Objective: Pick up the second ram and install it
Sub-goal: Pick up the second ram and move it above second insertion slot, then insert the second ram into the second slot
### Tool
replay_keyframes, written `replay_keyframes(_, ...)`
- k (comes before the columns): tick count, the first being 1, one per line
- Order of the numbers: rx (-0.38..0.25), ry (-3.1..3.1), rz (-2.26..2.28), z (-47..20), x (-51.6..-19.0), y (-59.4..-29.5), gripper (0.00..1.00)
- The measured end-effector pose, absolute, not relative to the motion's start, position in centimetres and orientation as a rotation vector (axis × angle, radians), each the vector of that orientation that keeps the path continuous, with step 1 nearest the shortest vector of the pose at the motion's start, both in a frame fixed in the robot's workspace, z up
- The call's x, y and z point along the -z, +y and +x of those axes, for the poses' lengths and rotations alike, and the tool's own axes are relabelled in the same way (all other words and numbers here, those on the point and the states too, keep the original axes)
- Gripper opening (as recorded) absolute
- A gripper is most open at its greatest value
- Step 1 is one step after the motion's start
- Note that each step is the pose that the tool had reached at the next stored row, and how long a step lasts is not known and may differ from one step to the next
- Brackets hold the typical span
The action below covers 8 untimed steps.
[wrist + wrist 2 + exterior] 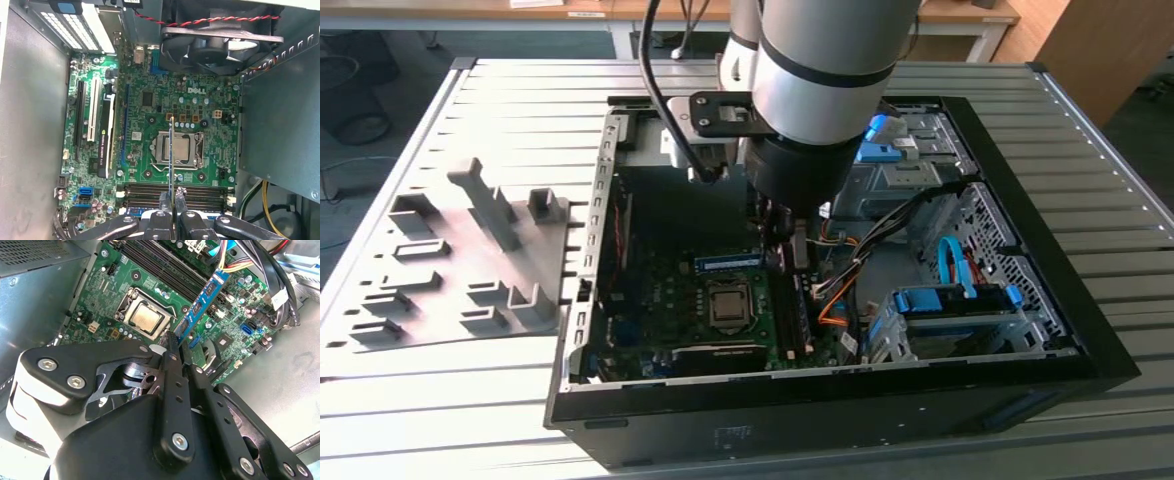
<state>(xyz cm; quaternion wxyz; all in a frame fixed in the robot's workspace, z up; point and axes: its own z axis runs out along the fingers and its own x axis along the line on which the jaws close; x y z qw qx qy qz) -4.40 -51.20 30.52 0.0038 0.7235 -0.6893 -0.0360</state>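
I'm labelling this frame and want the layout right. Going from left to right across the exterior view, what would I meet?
Grey moulded tray → left wall of the open computer case → the second ram → blue-topped drive cage. The processor socket sits directly below the ram in that picture, so it is left out.

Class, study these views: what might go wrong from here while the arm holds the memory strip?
1. The pincer grips the second ram near one end, so it may pivot or slip onto the processor.
2. In the first wrist view the strip runs crosswise to the memory slots; pressed so, it could jam.
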Motion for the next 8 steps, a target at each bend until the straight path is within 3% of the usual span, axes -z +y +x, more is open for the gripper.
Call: replay_keyframes(8,0.113,-2.16,2.267,-4.4,-30.51,-51.2,0.14)
